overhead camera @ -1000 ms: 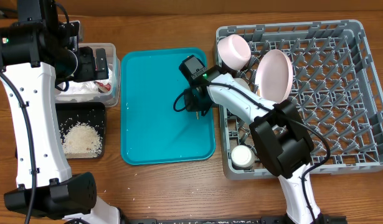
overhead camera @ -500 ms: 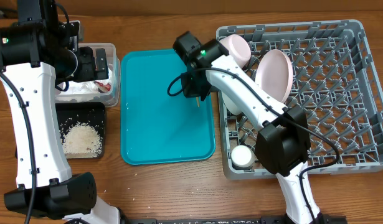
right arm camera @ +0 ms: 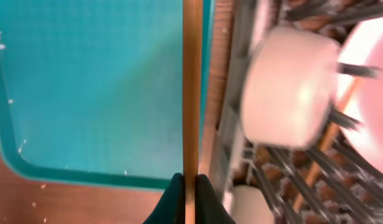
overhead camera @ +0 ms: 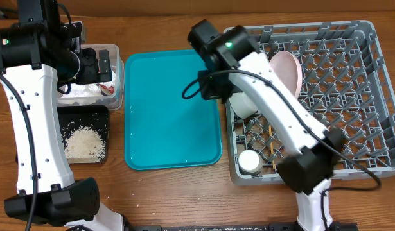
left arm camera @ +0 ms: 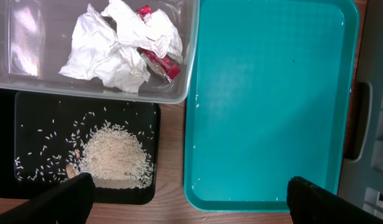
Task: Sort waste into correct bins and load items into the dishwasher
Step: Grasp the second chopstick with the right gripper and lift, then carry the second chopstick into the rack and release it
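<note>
My right gripper (right arm camera: pixel 190 196) is shut on a thin wooden chopstick (right arm camera: pixel 191 93), held over the right edge of the teal tray (right arm camera: pixel 85 81), next to the grey dish rack (overhead camera: pixel 332 96). In the overhead view the right gripper (overhead camera: pixel 212 85) is at the rack's left edge. The rack holds a pale bowl (right arm camera: pixel 291 87), a plate (overhead camera: pixel 286 72), a white cup (overhead camera: pixel 250 162) and another chopstick (overhead camera: pixel 272 144). My left gripper (left arm camera: pixel 191 208) is open and empty, high above the bins. The clear tub (left arm camera: pixel 29 81) holds napkins (left arm camera: pixel 110 50) and red-marked wrappers (left arm camera: pixel 159 61). The black tray (left arm camera: pixel 29 137) holds rice (left arm camera: pixel 110 155).
The teal tray (overhead camera: pixel 171 109) lies between the bins and the rack, with a few rice grains on it. The left arm stands over the clear tub (overhead camera: pixel 114 99) and black tray (overhead camera: pixel 85 115). The right arm's links cross the rack's left part.
My right gripper has moved up and to the right with the chopstick, from over the right part of the teal tray to the rack's left edge. The left arm has not moved.
</note>
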You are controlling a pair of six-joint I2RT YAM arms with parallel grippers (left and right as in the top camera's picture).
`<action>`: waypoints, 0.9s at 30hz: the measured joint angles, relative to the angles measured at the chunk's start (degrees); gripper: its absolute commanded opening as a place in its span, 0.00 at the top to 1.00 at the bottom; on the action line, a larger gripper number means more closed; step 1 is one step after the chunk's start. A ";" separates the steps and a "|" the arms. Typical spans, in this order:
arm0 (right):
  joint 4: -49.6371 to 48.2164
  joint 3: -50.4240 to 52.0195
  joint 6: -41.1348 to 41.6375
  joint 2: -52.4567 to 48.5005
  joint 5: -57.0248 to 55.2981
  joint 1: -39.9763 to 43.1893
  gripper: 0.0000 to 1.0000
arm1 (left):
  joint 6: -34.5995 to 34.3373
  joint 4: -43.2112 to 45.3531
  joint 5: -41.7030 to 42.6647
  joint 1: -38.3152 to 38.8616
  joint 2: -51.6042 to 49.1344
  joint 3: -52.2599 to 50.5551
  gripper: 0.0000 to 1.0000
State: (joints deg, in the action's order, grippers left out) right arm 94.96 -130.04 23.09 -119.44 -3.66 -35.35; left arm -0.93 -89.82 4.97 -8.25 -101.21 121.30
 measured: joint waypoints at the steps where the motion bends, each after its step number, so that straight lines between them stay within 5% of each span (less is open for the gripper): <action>1: 0.66 -0.09 0.17 1.18 -0.44 0.02 0.96 | 0.00 0.00 0.00 0.00 0.00 0.00 0.00; 14: 2.14 0.46 1.42 13.38 -1.73 4.22 0.96 | 0.00 0.00 -0.02 0.00 0.00 0.00 0.00; 27: 1.49 22.67 1.99 19.19 -2.91 11.98 0.96 | 0.00 -0.02 0.00 0.00 0.00 0.00 0.00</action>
State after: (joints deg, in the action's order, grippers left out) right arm 96.44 -107.37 25.08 -100.25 -6.57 -23.38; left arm -0.93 -89.84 4.97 -8.25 -101.21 121.30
